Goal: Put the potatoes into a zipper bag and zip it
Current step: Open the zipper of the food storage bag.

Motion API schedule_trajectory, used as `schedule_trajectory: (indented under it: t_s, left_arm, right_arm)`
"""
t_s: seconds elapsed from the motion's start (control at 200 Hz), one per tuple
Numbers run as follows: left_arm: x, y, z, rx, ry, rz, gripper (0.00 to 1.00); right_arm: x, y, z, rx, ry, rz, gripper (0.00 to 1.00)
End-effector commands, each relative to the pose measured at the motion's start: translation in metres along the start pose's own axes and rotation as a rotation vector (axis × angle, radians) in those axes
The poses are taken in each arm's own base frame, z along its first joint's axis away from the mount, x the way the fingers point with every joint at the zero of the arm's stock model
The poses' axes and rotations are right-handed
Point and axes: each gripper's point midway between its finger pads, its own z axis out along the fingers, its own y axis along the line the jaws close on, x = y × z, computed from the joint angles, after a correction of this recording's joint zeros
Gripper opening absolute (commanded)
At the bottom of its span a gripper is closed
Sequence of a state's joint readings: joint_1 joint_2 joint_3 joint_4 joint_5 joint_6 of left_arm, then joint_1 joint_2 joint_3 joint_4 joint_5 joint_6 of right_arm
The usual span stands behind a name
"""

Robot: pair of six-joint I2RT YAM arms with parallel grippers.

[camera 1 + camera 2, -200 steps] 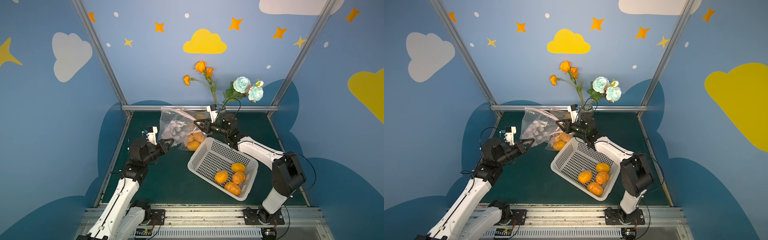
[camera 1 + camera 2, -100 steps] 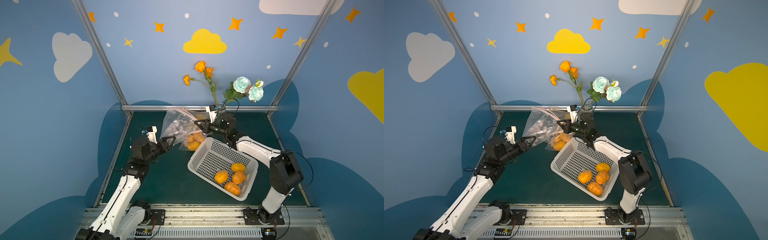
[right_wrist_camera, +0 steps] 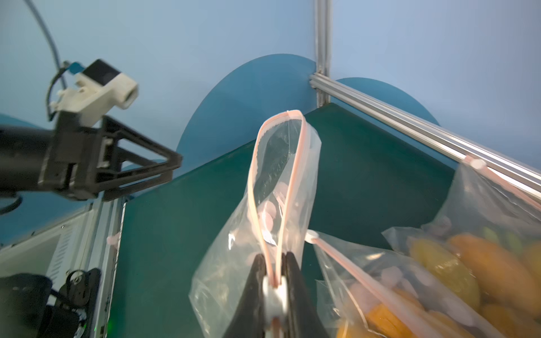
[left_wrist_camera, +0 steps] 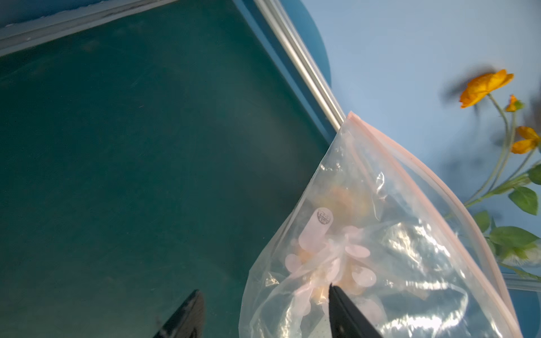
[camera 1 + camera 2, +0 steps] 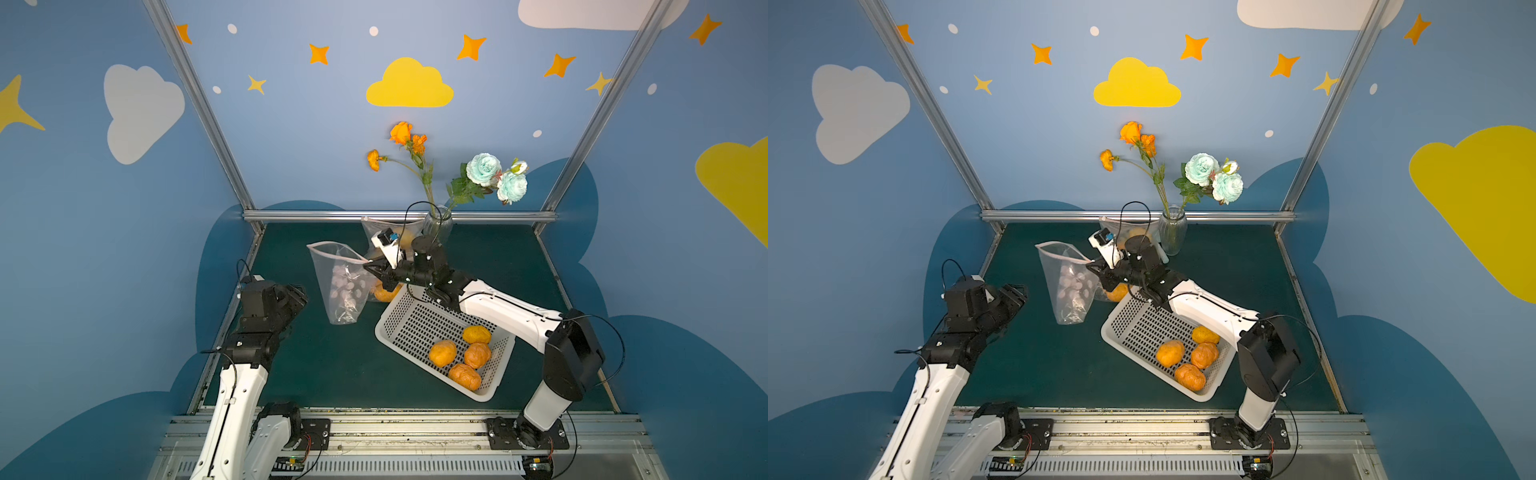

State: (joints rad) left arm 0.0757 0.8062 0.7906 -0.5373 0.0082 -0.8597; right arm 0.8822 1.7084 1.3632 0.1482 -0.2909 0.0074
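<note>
The right fingers are clenched on the zip end of an empty bag, holding it upright mid-counter with its mouth open, probably for loading. The left fingers stand released, clear of it, near the left edge. Four potatoes lie in one basket. Two filled bags sit toward the back edge.

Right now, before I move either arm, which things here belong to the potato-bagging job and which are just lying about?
Job: open zipper bag, pinched at its zip by the right gripper; four potatoes in the white basket; left gripper, open.
Lying about: glass vase of flowers; two bags already holding potatoes.
</note>
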Motion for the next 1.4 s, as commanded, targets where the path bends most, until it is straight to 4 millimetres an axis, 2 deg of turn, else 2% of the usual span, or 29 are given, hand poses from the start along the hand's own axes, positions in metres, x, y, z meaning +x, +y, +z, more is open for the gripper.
schedule_trajectory:
  t_s: [0.0,0.24,0.435,0.656,0.916,1.086,1.201,1.396]
  left_arm:
    - [0.010,0.013,-0.003,-0.032,0.079,-0.057,0.66]
    - [0.017,0.008,-0.001,0.023,0.136,-0.092,0.68]
    - [0.021,-0.015,0.007,0.123,0.205,-0.119,0.71]
    - [0.024,-0.032,0.016,0.170,0.245,-0.138,0.72]
    - [0.026,-0.054,0.022,0.186,0.260,-0.094,0.72]
    - [0.028,-0.059,0.033,0.177,0.278,-0.091,0.71]
    - [0.030,-0.061,0.040,0.169,0.294,-0.087,0.67]
    - [0.036,-0.062,0.052,0.156,0.324,-0.084,0.51]
  right_arm:
    - [-0.004,0.015,-0.005,0.065,0.021,-0.162,0.00]
    - [0.032,0.018,0.012,0.115,0.092,-0.153,0.00]
    - [0.046,0.025,0.016,0.138,0.071,-0.161,0.00]
    - [0.052,0.024,0.022,0.160,0.080,-0.170,0.00]
    - [0.055,0.035,0.023,0.132,0.072,-0.186,0.00]
    - [0.054,0.039,0.022,0.124,0.066,-0.191,0.00]
    - [0.056,0.042,0.021,0.121,0.065,-0.194,0.00]
    - [0.054,0.042,0.020,0.121,0.058,-0.191,0.00]
